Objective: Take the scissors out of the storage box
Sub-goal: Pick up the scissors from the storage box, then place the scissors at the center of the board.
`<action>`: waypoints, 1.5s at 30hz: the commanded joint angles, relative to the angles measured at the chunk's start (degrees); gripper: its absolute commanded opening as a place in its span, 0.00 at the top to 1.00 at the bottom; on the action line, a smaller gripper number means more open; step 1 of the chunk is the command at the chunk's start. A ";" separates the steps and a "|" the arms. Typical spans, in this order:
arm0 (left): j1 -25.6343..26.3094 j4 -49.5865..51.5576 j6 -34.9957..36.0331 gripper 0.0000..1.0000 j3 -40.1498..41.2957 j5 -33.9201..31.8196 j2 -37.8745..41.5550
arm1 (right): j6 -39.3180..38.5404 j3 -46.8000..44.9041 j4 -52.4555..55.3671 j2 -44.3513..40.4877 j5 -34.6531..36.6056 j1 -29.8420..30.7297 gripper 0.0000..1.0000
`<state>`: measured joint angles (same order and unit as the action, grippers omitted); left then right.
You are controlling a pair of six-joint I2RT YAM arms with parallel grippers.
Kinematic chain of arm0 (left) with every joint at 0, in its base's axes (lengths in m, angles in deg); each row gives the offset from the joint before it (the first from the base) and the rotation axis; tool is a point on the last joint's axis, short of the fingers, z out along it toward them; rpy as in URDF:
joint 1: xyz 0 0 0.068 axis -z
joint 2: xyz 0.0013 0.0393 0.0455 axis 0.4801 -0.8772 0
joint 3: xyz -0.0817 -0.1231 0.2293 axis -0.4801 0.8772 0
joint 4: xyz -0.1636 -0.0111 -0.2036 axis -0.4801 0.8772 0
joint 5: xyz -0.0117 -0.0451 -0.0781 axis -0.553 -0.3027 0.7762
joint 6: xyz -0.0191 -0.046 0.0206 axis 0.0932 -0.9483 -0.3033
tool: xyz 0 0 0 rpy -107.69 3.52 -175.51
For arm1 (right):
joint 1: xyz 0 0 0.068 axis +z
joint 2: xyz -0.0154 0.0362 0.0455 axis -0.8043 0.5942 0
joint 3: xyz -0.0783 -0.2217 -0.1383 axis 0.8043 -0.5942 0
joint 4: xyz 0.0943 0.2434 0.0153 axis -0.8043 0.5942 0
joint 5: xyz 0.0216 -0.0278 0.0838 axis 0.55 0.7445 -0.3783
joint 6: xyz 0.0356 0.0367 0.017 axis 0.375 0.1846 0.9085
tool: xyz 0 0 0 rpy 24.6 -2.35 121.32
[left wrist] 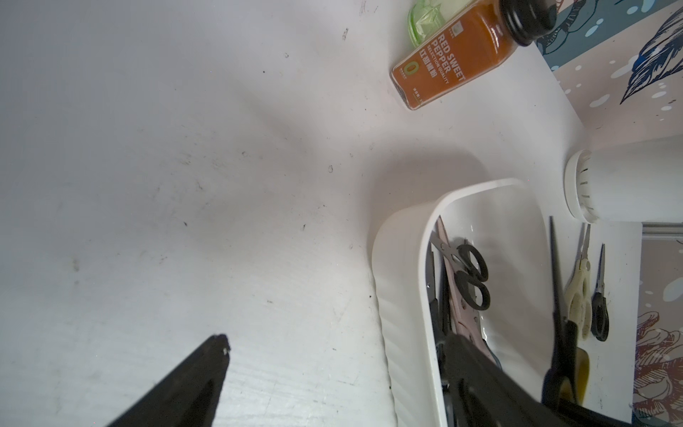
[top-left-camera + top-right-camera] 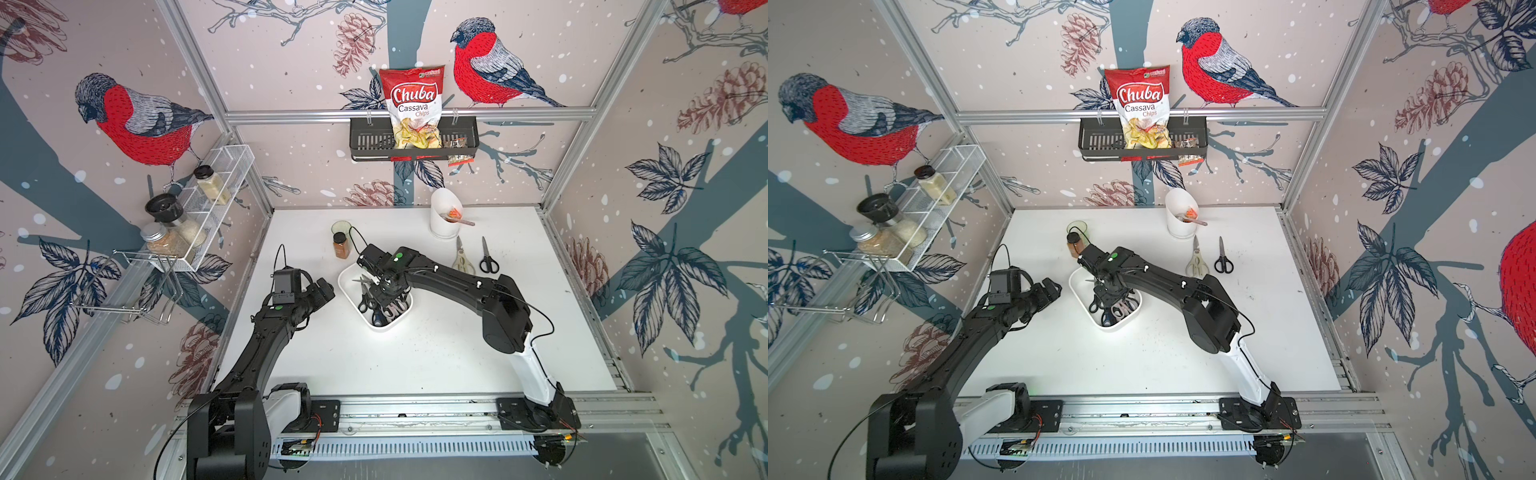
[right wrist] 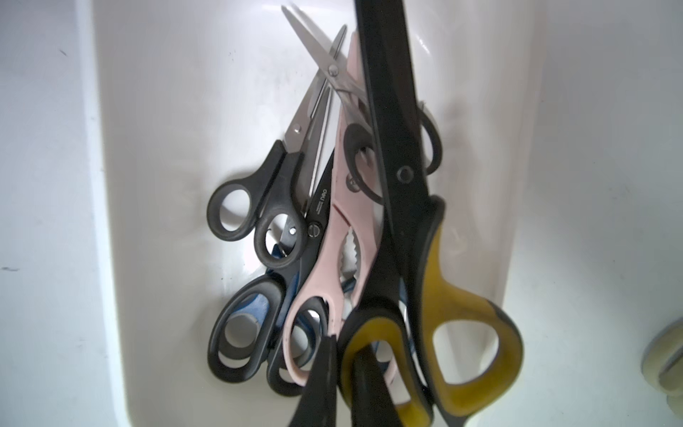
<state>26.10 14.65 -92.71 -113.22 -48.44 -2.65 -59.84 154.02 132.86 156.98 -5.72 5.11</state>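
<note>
Left end effector [image 2: 328,290] — jaws wide, holding nothing, poised just left of the storage box [image 2: 388,327]. Centre: right end effector [image 3: 345,373] pinched onto a handle loop of the black-and-yellow scissors [image 3: 404,173], above the remaining scissors [image 3: 332,240] heaped in the box. Right: cream scissors [image 2: 462,259] and black scissors [image 2: 488,257] — side by side on the surface [image 2: 415,365].

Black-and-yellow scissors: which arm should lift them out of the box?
Right. The right gripper is shut on the black-and-yellow scissors by a handle loop, over the storage box. The left gripper hangs open beside the box, holding nothing.
</note>
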 commanded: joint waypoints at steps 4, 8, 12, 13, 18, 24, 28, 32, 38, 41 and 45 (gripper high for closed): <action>-0.22 -0.51 0.31 0.05 0.20 -0.19 -1.29 | 6.54 -1.07 -3.32 -4.06 -2.56 -3.53 1.00; -0.22 -1.46 -0.39 0.05 0.13 1.38 -2.71 | 12.48 -3.41 -5.29 -6.55 -3.54 -7.35 1.00; -0.22 -2.54 -1.23 0.05 -0.55 2.69 -4.18 | 17.99 -6.40 -7.18 -7.85 -3.78 -11.90 1.00; -0.22 -2.70 -1.45 0.05 -0.82 2.76 -4.48 | 19.34 -6.94 -7.32 -7.86 -3.90 -13.15 1.00; -0.22 -3.07 -2.36 0.05 -1.49 2.76 -4.91 | 24.08 -8.68 -8.48 -6.16 -3.02 -17.96 1.00; -0.27 -3.33 -3.58 0.05 -1.22 2.15 -4.92 | 27.07 -10.40 -13.67 -3.85 -5.86 -21.84 1.00; -0.23 -3.58 -4.13 0.05 -1.14 1.84 -4.91 | 27.95 -10.25 -14.60 -1.77 -8.13 -24.16 1.00; -0.22 -3.86 -4.44 0.05 -1.22 1.53 -5.11 | 27.78 -11.06 -15.55 -0.46 -9.74 -26.50 1.00; -0.22 -4.21 -4.87 0.05 -1.92 1.45 -6.45 | 27.34 -11.06 -15.52 1.41 -10.62 -27.45 1.00; -0.22 -4.37 -4.93 0.05 -2.25 1.35 -6.69 | 27.26 -10.67 -15.05 2.40 -10.62 -27.54 1.00; -0.22 -4.30 -5.01 0.05 -2.43 1.09 -6.70 | 26.85 -10.61 -14.33 3.61 -10.71 -27.54 1.00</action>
<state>26.08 11.35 -97.41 -115.23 -46.54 -9.27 -32.84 143.13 118.17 160.04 -16.15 -22.43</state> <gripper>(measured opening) 0.951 0.115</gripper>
